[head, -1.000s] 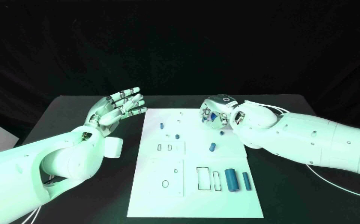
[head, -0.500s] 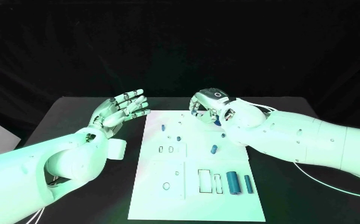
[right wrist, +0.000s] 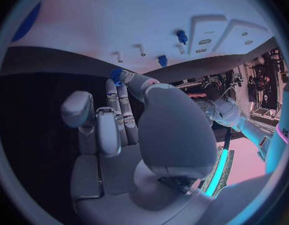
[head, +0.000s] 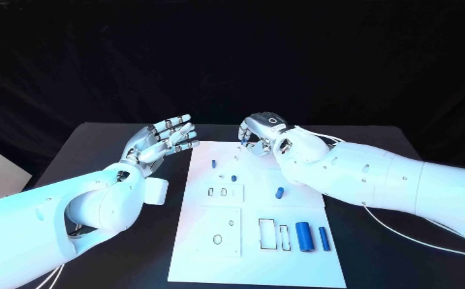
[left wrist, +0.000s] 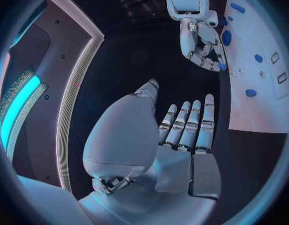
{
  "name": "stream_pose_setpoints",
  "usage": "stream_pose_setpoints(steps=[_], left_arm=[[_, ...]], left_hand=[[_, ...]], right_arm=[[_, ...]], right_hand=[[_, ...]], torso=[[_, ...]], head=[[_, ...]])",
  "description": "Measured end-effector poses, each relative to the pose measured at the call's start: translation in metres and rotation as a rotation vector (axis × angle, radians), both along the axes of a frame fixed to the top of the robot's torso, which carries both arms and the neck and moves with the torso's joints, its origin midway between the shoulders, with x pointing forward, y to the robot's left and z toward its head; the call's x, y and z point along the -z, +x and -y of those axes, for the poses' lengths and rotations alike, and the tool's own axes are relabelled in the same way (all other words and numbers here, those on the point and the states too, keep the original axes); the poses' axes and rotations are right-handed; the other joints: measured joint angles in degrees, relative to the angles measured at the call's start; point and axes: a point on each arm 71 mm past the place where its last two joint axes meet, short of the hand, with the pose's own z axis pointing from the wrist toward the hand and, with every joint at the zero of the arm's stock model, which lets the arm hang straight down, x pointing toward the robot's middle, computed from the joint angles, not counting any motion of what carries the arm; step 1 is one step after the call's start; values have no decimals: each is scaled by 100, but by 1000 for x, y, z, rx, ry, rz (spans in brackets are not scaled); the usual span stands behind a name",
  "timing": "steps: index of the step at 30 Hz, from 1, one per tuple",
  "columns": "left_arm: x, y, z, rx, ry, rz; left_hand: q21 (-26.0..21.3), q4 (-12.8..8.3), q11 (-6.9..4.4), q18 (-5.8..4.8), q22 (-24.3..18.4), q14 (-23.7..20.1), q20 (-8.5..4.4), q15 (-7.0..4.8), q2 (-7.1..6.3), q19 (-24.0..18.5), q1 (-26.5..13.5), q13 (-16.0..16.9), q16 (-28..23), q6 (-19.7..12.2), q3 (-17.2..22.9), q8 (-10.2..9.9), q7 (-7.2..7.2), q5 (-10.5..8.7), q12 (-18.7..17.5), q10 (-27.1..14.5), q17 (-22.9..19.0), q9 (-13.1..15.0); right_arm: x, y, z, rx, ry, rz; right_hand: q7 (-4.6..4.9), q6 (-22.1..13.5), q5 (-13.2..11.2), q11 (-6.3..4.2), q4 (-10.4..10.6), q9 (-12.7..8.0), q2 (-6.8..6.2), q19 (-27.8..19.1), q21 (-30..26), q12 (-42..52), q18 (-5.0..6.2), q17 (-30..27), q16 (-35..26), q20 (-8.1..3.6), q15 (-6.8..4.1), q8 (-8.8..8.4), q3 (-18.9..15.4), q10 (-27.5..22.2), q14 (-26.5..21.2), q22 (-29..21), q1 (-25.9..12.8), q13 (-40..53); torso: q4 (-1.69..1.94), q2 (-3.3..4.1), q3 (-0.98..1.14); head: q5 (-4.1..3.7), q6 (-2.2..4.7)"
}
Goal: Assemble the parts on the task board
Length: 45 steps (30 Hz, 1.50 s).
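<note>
White task board (head: 208, 235) flat on black table (head: 97, 141), running from frame centre down to lower middle of head view. Left hand (head: 162, 139) raised left of board's upper corner, palm open, fingers straight and spread slightly, nothing held; same flat, empty palm seen in left wrist view (left wrist: 182, 135). Right hand (head: 261, 134) above board's upper edge, just right of centre, fingers curled downward. Small blue piece (right wrist: 116, 75) at its fingertips in right wrist view, also visible at fingertips in left wrist view (left wrist: 222, 66); appears pinched, though contact not fully clear. Remaining blue parts on board: short peg (head: 214, 164) near upper left, small one (head: 234, 178) below it, rounded piece (head: 280, 192) mid-right, large cylinder (head: 304, 236) and thinner bar (head: 324, 238) side by side at lower right, beside two outlined rectangular slots (head: 267, 232). Oval outline (head: 217, 239) at lower left of board.
</note>
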Motion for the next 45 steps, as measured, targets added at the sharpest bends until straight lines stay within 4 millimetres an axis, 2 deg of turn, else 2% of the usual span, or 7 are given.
stream_pose_setpoints(steps=[9, 20, 29, 38, 45], left_arm=[[0, 0, 4, 9, -4, -1], [0, 0, 4, 8, -4, -2], [-3, 1, 3, 8, -3, 4], [-4, 1, 3, 9, -3, 5], [-4, 1, 4, 9, -3, 5]], left_hand=[[0, 0, 0, -1, 0, 0, 0, 0, 0, 0, 0, 0, 0, 0, 0, 0, 0, 0, 0, 0, 0, 0], [0, 0, -1, 0, 0, 0, 0, 0, 0, 0, 0, 0, 0, 0, 0, 0, 0, 0, 0, -1, 0, 0], [0, 0, -1, 0, 1, 0, 0, 0, 0, 0, 0, 0, 0, 0, 0, 0, 0, 0, 0, -1, 0, -1], [0, 0, -1, 0, 1, 0, 0, 0, 0, 0, 0, 0, 0, 0, 0, 0, 0, 0, 0, -1, -1, -1], [0, 0, -1, 0, 1, 0, 0, 0, 0, 0, 0, 0, 0, 0, -1, 0, 0, 0, 0, -1, -1, -1]], right_arm=[[4, 4, -4, 5, -5, -13], [9, 6, -6, 8, -17, -32], [11, 7, -10, 4, -23, -45], [13, 8, -14, -2, -24, -50], [15, 10, -15, 2, -28, -55]], right_hand=[[0, 0, -1, 0, -42, 16, 0, 0, 0, -27, 0, -13, 0, 0, 0, 0, 28, 0, 0, -8, 0, -1], [0, 0, 32, 0, -43, 22, 0, 0, 0, -11, 0, -13, 0, 0, 0, 0, 27, -1, 0, -8, 0, -1], [0, 0, 31, 0, -50, 28, 0, -22, 0, -11, 1, -21, 0, 21, 0, 0, 20, -1, 0, -17, 0, -1], [0, -1, 26, 0, -50, 31, -2, -43, -1, -11, 1, -32, 0, -1, 1, -1, 20, -1, 0, -33, -2, -2], [2, -3, 62, 0, -53, 36, -3, -43, -1, -11, 1, -32, 0, -1, 1, -7, 22, -1, 0, -33, -3, -2]], torso=[[10, 3, -11], [7, 3, -8], [1, 21, -5], [3, 29, -11], [0, 29, -12]], head=[[9, -12], [47, -43], [74, -35], [95, -62], [106, -56]])
